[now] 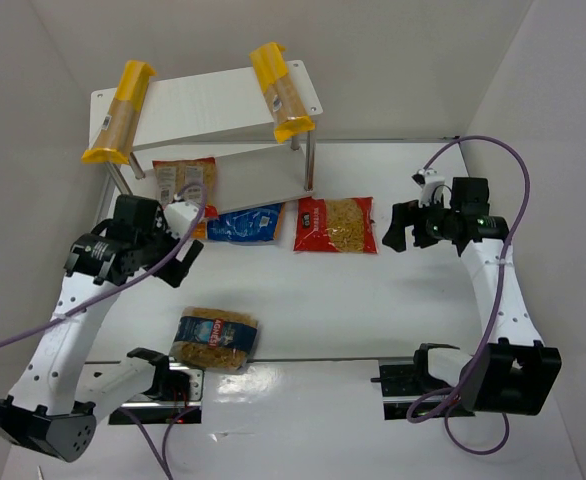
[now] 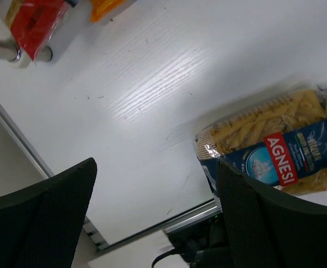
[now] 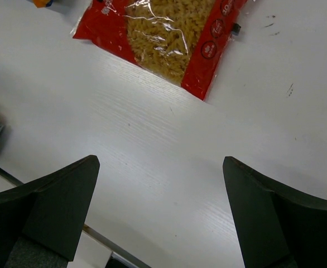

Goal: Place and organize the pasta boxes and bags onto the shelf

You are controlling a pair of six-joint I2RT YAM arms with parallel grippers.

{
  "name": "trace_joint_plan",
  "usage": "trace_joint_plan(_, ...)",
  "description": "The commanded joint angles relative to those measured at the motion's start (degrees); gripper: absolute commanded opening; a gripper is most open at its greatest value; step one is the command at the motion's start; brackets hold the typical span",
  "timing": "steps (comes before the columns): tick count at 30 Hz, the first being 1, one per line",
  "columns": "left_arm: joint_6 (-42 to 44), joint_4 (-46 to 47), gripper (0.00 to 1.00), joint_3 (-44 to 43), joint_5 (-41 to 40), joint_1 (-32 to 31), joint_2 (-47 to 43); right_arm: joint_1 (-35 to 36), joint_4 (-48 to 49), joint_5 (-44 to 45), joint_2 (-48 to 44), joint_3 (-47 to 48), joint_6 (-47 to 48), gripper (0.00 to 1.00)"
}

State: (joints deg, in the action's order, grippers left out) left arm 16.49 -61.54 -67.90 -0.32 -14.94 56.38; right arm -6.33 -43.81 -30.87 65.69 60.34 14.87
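Two yellow-ended spaghetti boxes lie on the white shelf's (image 1: 213, 105) top board, one at the left end (image 1: 123, 110) and one at the right (image 1: 280, 92). A red-topped bag (image 1: 183, 185) lies on the lower board. The mostly blue bag (image 1: 245, 222) lies at the shelf's front edge. The other red bag (image 1: 335, 224) lies on the table beside it and shows in the right wrist view (image 3: 163, 33). The blue-label bag (image 1: 215, 340) lies near the front and shows in the left wrist view (image 2: 275, 156). My left gripper (image 1: 181, 248) (image 2: 155, 218) is open and empty. My right gripper (image 1: 405, 232) (image 3: 160, 206) is open and empty, right of the red bag.
White walls close in the table on the left, back and right. A metal rail (image 1: 303, 360) runs across the near edge by the arm bases. Purple cables (image 1: 513, 170) hang from both arms. A shelf leg (image 2: 15, 53) shows in the left wrist view.
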Motion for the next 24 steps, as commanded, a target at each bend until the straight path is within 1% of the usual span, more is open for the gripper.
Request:
trace_joint_plan(1,-5.2,2.6,0.93,1.3,5.1,4.9,-1.3,-0.4,0.5,1.0,0.4,0.9,-1.0,1.00)
trace_joint_plan(2,-5.8,2.6,0.93,2.0,3.8,5.7,-1.3,-0.4,1.0,1.9,0.4,0.9,-1.0,1.00)
trace_joint_plan(3,-6.3,3.2,0.93,2.0,3.8,7.5,-1.8,-0.4,1.0,1.9,0.9,0.4,-1.6,1.00)
trace_joint_plan(9,-5.7,3.8,0.94,2.7,4.4,12.2,-1.8,-0.4,2.9,4.8,2.1,-1.4,-3.3,1.00)
trace_joint_plan(13,-3.6,3.3,0.94,2.7,7.1,16.9,-0.8,-0.4,3.5,6.1,2.6,-1.4,-3.8,1.00)
trace_joint_plan(19,-0.9,2.2,0.94,2.7,11.0,22.2,0.3,-1.1,3.5,6.1,2.0,-1.4,-3.8,1.00)
trace_joint_plan(24,0.1,1.7,0.94,2.7,12.5,23.4,-0.2,-1.1,3.5,4.1,0.9,-1.9,-2.5,1.00)
